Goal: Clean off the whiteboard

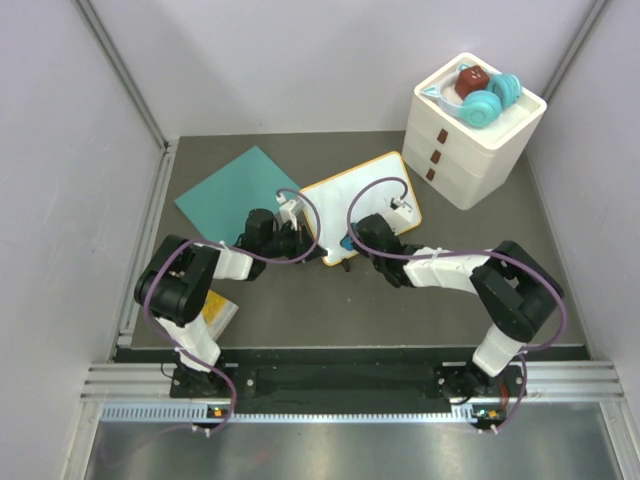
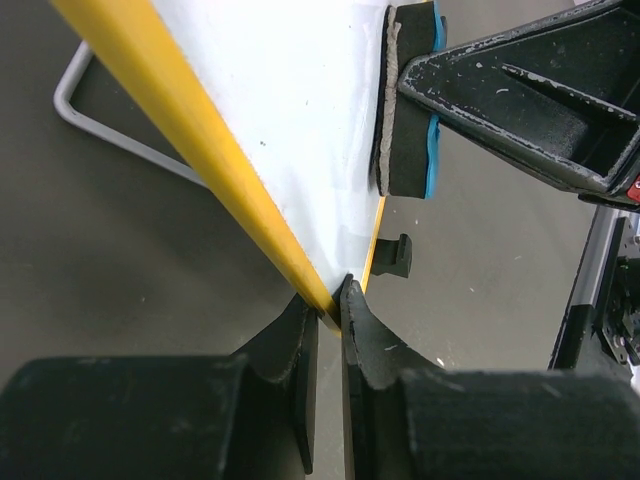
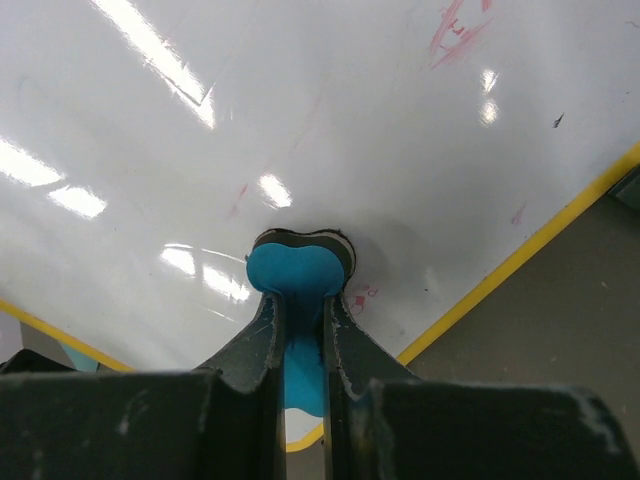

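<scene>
Red traces (image 3: 455,28), faint, on whiteboard (image 3: 350,130)

A lab test cell around me, plain white walls (image 1: 60,150), aluminium rail (image 1: 570,378) at the near edge, grey tabletop (image 1: 330,310).

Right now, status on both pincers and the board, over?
Left pincer shut on whiteboard frame. Right pincer shut on blue eraser, pressed to board. Faint red smears on it.

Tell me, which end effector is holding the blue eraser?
The right end effector: it grips the blue eraser, pressed on the whiteboard. The left end effector only pinches the board's yellow frame.
</scene>
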